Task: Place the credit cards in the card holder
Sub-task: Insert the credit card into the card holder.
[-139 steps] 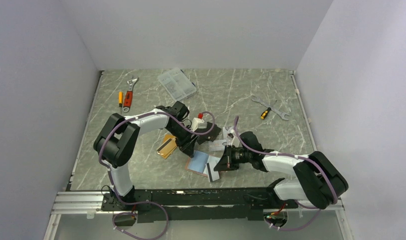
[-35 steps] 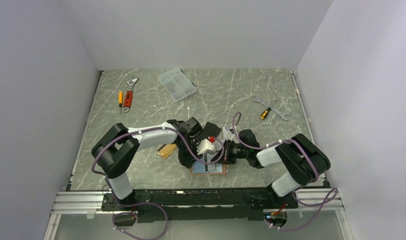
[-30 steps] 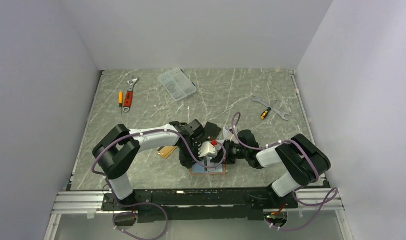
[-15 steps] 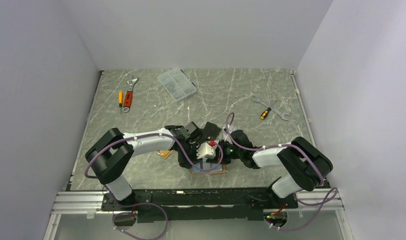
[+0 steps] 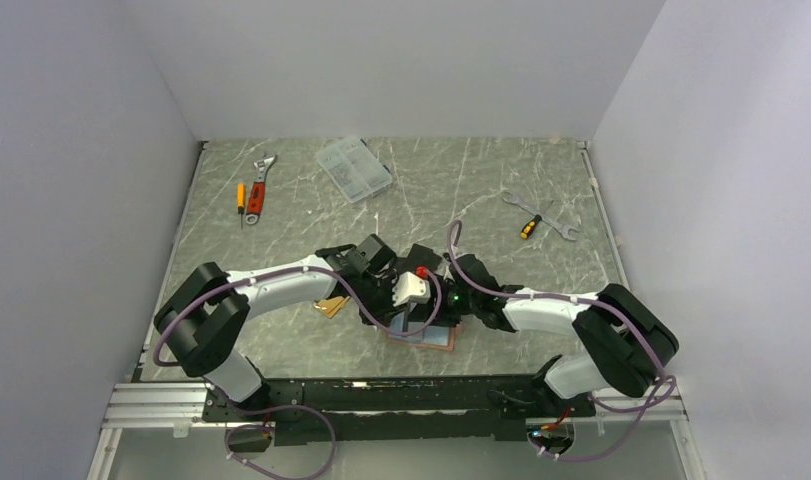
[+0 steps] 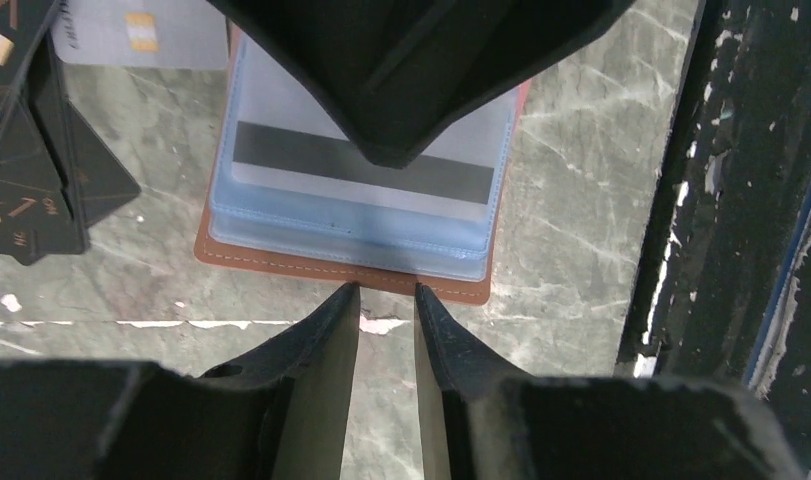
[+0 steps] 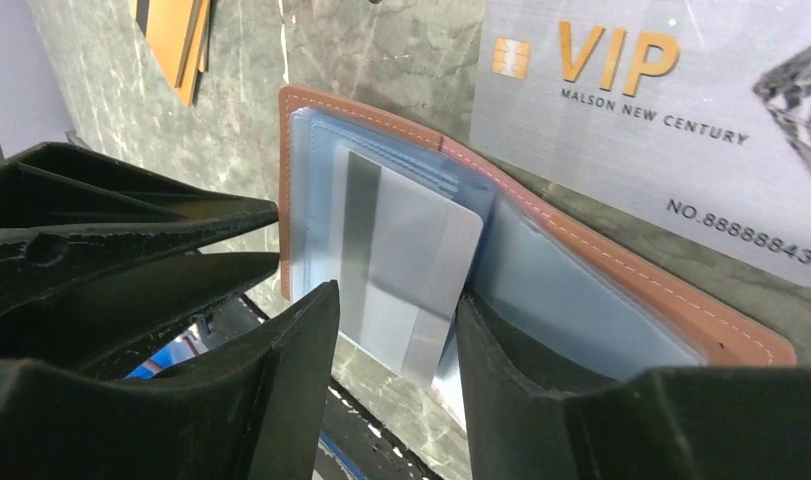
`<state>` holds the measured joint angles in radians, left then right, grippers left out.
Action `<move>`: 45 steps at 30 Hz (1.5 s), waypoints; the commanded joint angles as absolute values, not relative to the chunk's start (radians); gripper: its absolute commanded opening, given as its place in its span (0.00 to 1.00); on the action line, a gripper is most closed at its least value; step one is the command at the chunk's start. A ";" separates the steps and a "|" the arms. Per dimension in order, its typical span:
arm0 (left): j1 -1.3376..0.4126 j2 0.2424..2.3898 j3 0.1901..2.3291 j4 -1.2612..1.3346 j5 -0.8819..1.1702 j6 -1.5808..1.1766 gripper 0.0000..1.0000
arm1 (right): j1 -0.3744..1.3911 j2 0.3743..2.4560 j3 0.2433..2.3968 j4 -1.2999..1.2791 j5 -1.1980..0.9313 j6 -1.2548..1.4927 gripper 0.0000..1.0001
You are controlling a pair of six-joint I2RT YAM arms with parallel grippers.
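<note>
The card holder [image 5: 438, 338] lies open near the table's front edge, its pale-blue sleeves facing up [image 6: 281, 262] [image 7: 621, 268]. A silver-grey credit card with a dark stripe [image 7: 401, 250] [image 6: 301, 155] sits partly inside a sleeve. My right gripper [image 7: 393, 295] [image 5: 433, 308] is half open across the card's side edges at its protruding end. My left gripper [image 6: 386, 290] [image 5: 405, 322] is almost shut and empty, with its tips at the holder's near edge. A silver VIP card [image 7: 661, 110] [image 6: 161, 40] lies beside the holder. Orange-gold cards [image 5: 330, 306] [image 7: 171, 40] lie to the left.
A black irregular flat piece [image 5: 424, 258] [image 6: 31, 170] lies just behind the holder. A clear compartment box [image 5: 353, 168], a red wrench [image 5: 261, 185] and a screwdriver [image 5: 240, 197] sit at the back left. A spanner [image 5: 556, 222] and a small screwdriver [image 5: 529, 225] are at the back right.
The left gripper has closed further and the right one has opened over the holder. The right gripper has carried the striped card into the sleeve. The left arm has moved slightly toward the front.
</note>
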<state>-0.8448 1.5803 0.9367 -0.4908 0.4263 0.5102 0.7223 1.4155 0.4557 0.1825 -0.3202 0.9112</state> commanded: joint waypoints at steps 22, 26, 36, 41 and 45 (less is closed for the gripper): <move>-0.555 1.437 0.982 -0.473 0.678 0.535 0.33 | 0.932 1.547 0.747 -0.343 0.013 0.823 0.70; -0.464 1.391 0.992 -0.518 0.736 0.534 0.32 | 0.982 1.630 0.825 -0.440 0.091 0.848 0.70; -0.207 1.382 1.052 -0.683 0.934 0.550 0.33 | 1.102 1.824 1.036 -0.668 0.270 0.863 0.70; -0.083 1.414 1.068 -0.749 1.010 0.561 0.33 | 1.112 1.831 1.040 -0.669 0.279 0.867 0.70; -0.012 1.428 1.072 -0.820 1.041 0.597 0.33 | 1.114 1.828 1.036 -0.683 0.298 0.883 0.68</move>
